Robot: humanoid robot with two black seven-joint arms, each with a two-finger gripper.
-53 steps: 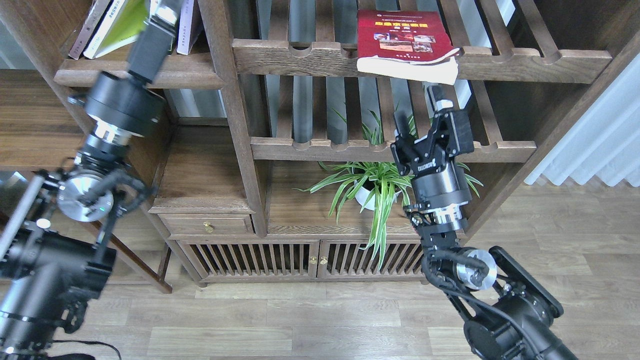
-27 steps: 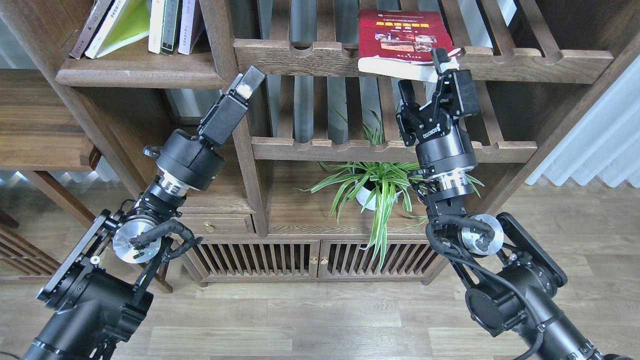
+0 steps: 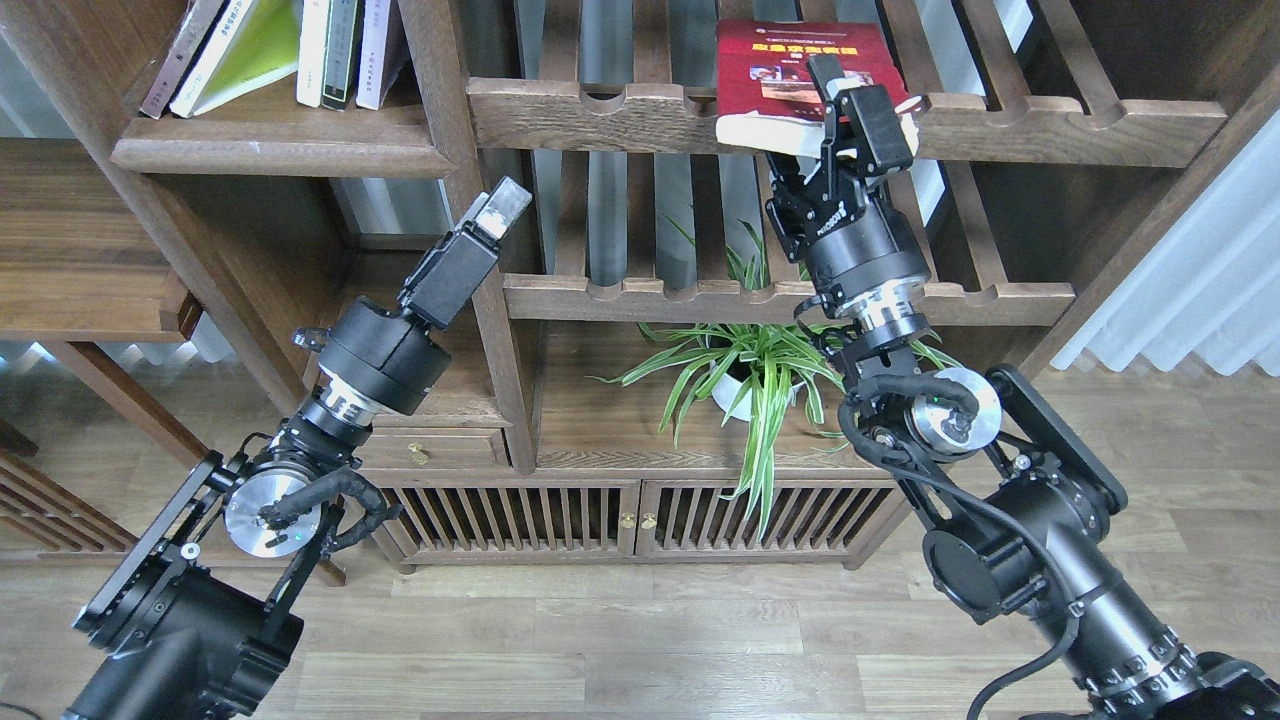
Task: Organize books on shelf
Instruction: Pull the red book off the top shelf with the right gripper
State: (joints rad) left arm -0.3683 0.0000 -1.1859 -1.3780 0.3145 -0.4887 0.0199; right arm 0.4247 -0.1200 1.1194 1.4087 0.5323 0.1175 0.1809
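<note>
The red book (image 3: 775, 55) with a yellow title lies flat on the upper slatted rack, its white page edge overhanging the notched rail. My right gripper (image 3: 808, 120) is open, with one finger over the cover and the other under the overhanging edge. The yellow-green book (image 3: 250, 50) leans among other books on the solid dark-brown shelf (image 3: 270, 150) at upper left. A maroon cover cannot be made out; a dark-spined book (image 3: 178, 58) leans at the far left. My left gripper (image 3: 498, 205) points up beside the bookcase post, empty; its fingers cannot be told apart.
A lower slatted rack (image 3: 700, 295) runs under my right wrist. A potted spider plant (image 3: 745, 375) stands on the board beneath it. A vertical post (image 3: 470, 260) separates the bays. A small drawer (image 3: 415, 450) and slatted cabinet doors (image 3: 620, 515) sit low down. A wooden table (image 3: 70, 250) stands at left.
My left arm came down from the books on the upper left shelf to the middle post. My right gripper rose from under the rack and moved left onto the red book's front edge.
</note>
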